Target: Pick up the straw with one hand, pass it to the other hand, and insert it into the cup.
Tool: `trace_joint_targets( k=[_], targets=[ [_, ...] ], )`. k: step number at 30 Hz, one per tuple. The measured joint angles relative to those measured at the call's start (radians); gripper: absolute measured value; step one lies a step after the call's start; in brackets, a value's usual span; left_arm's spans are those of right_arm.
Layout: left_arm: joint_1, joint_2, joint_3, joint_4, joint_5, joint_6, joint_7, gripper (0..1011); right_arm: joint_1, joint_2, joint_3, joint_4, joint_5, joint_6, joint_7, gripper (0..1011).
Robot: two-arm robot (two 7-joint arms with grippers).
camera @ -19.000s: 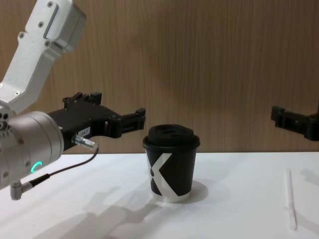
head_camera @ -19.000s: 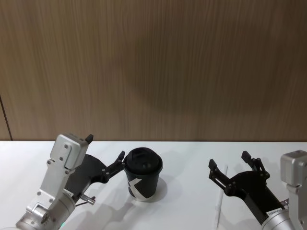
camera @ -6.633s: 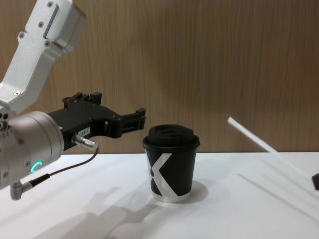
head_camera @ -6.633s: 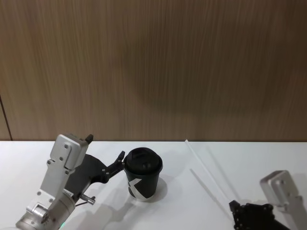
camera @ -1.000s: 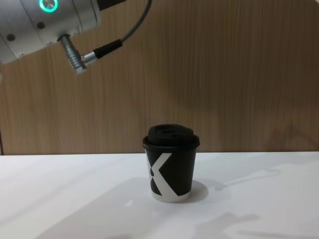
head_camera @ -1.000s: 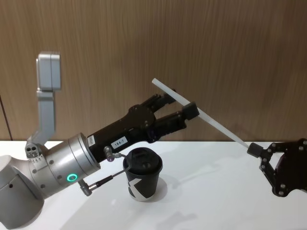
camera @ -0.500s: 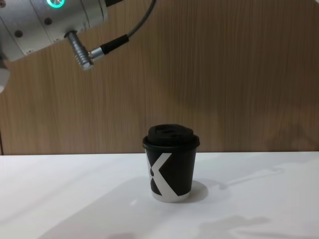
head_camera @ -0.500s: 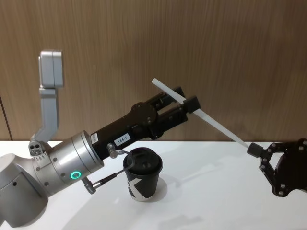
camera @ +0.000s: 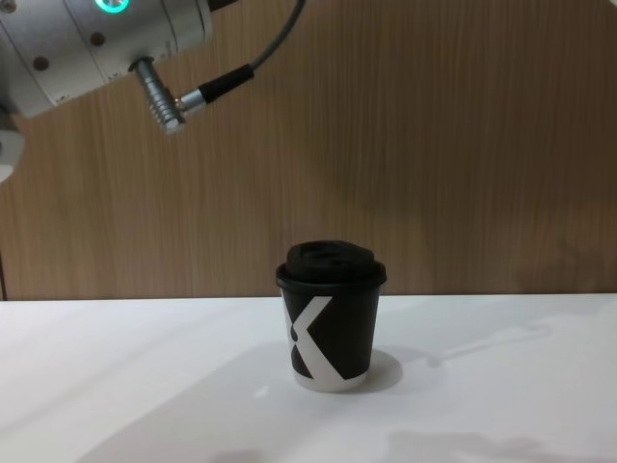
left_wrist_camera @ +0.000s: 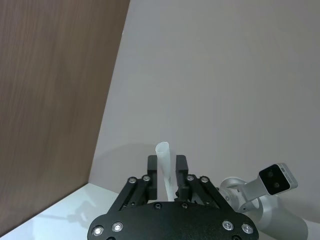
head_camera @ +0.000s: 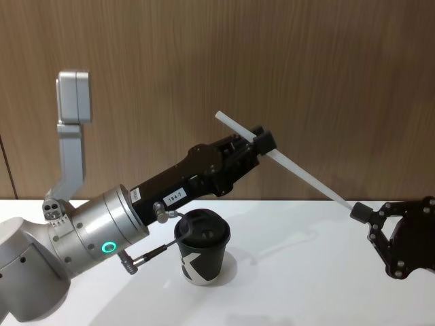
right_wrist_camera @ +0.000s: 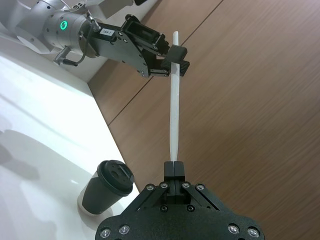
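The straw [head_camera: 299,172] hangs above the bench [head_camera: 306,278], its long axis slanting from high left to low right; the jaws of the left gripper [head_camera: 263,142] are closing around it near the upper end, above and right of the cup [head_camera: 202,256]; the jaws of the right gripper [head_camera: 359,212] pinch its lower tip.

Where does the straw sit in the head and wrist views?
Head view: the straw slants down across right of centre.
Left wrist view: poking out of the left gripper.
Right wrist view: spanning right gripper to left gripper.
Shared landmark: the left gripper near its upper end.
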Motion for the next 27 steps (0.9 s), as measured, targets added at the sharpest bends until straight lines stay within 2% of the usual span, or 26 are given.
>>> trace_joint_targets(
  k=[2, 4, 5, 8, 17, 22, 23, 26, 27],
  targets=[
    [0.000, 0.000, 0.000, 0.000, 0.000, 0.000, 0.000, 184, 0.000, 0.000, 0.000, 0.000, 0.000, 0.000, 0.000, 0],
    [0.000, 0.000, 0.000, 0.000, -0.001, 0.000, 0.000, 155, 0.000, 0.000, 0.000, 0.000, 0.000, 0.000, 0.000, 0],
    [0.000, -0.001, 0.000, 0.000, -0.001, 0.000, 0.000, 89, 0.000, 0.000, 0.000, 0.000, 0.000, 0.000, 0.000, 0],
    [-0.001, -0.001, 0.000, 0.001, -0.001, 0.000, 0.000, 33, 0.000, 0.000, 0.000, 0.000, 0.000, 0.000, 0.000, 0],
    [-0.001, -0.002, 0.000, 0.001, -0.002, 0.000, 0.000, 5, 0.000, 0.000, 0.000, 0.000, 0.000, 0.000, 0.000, 11],
    [-0.001, -0.002, 0.000, 0.001, -0.002, 0.000, 0.000, 6, 0.000, 0.000, 0.000, 0.000, 0.000, 0.000, 0.000, 146],
    [-0.001, -0.002, 0.000, 0.001, -0.002, 0.000, 0.000, 5, 0.000, 0.000, 0.000, 0.000, 0.000, 0.000, 0.000, 202],
    [-0.002, -0.001, 0.001, 0.001, -0.001, -0.002, 0.001, 5, 0.000, 0.000, 0.000, 0.000, 0.000, 0.000, 0.000, 257],
    [-0.002, 0.000, 0.001, 0.001, 0.000, -0.003, 0.002, 5, 0.000, 0.000, 0.000, 0.000, 0.000, 0.000, 0.000, 313]
  ],
)
